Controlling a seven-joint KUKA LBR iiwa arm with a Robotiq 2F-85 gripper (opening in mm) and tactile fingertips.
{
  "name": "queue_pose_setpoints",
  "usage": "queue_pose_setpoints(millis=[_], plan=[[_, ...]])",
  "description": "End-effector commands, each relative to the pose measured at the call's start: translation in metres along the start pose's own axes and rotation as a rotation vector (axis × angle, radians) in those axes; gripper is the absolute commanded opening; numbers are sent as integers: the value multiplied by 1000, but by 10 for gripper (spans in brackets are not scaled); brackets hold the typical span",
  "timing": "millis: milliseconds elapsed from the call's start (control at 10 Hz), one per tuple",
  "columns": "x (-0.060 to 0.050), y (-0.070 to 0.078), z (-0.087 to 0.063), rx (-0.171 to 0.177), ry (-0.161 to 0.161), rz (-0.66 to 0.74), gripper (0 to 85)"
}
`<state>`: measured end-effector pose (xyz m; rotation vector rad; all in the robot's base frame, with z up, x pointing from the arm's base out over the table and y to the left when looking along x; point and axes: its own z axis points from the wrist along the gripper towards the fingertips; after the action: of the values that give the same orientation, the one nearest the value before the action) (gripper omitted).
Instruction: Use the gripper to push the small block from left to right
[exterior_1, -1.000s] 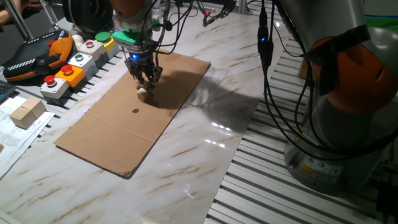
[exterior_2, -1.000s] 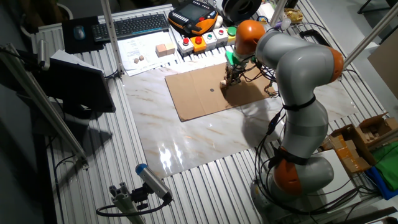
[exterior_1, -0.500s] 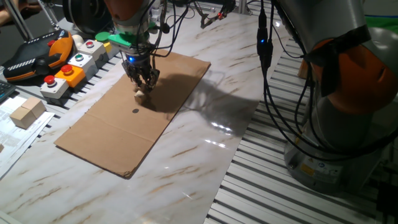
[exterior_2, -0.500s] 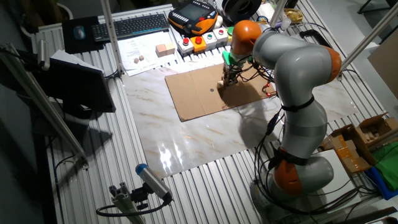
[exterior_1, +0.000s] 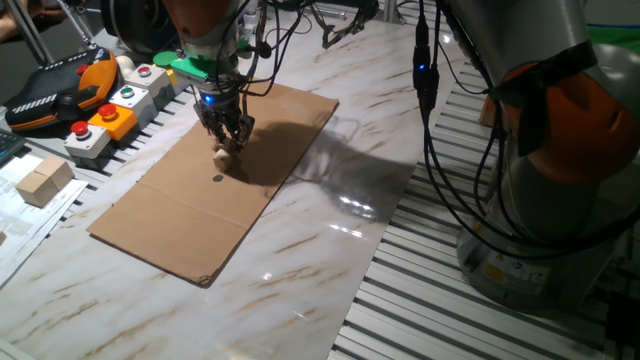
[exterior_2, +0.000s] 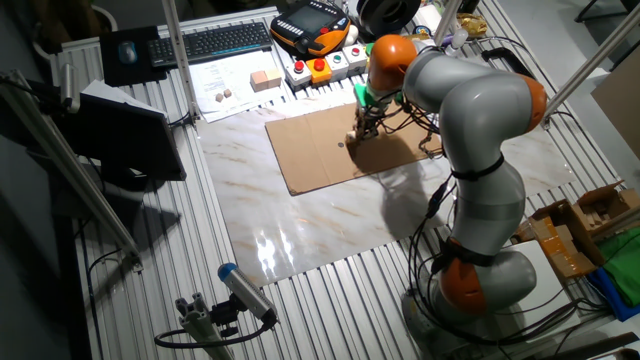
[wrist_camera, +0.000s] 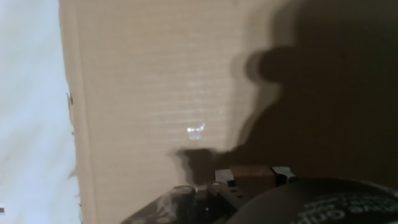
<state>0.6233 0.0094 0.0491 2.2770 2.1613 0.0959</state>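
1. The claw (exterior_1: 226, 143) is hanging straight down over the cardboard (exterior_1: 180, 215), its blue light glowing just above the fingers (exterior_1: 236, 133).
2. The fingers are standing close together with their tips at the block (exterior_1: 223, 154); they are pinching it.
3. The block, small and pale, is held between the fingertips, showing on their camera-facing side in one fixed view.
4. In the other fixed view the claw (exterior_2: 362, 128) is showing at the far part of the cardboard (exterior_2: 320, 160); the block there is too small to make out.
5. In the hand view a brown squarish piece is showing at the bottom edge between two dark parts, likely the block (wrist_camera: 252, 177), with the cardboard (wrist_camera: 143, 87) filling the frame beyond it.
6. A small dark dot (exterior_1: 218, 179) is lying on the cardboard near the claw, just beyond the block toward the camera in one fixed view.
7. The claw's shadow is falling across the cardboard on the side away from the button boxes (exterior_1: 110, 105).
8. Those boxes, with red and green buttons, are sitting off the cardboard, near the claw.
9. A larger wooden block (exterior_1: 43, 180) is resting on papers well apart from the claw, past the button boxes.
10. Cables (exterior_1: 262, 45) are trailing from the arm above the claw.
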Motion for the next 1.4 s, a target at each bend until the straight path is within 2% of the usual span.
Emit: queue_pose_setpoints(millis=[0, 1300], plan=[[2, 0, 0, 0, -2, 11, 7], [26, -5, 1, -3, -12, 76, 7]])
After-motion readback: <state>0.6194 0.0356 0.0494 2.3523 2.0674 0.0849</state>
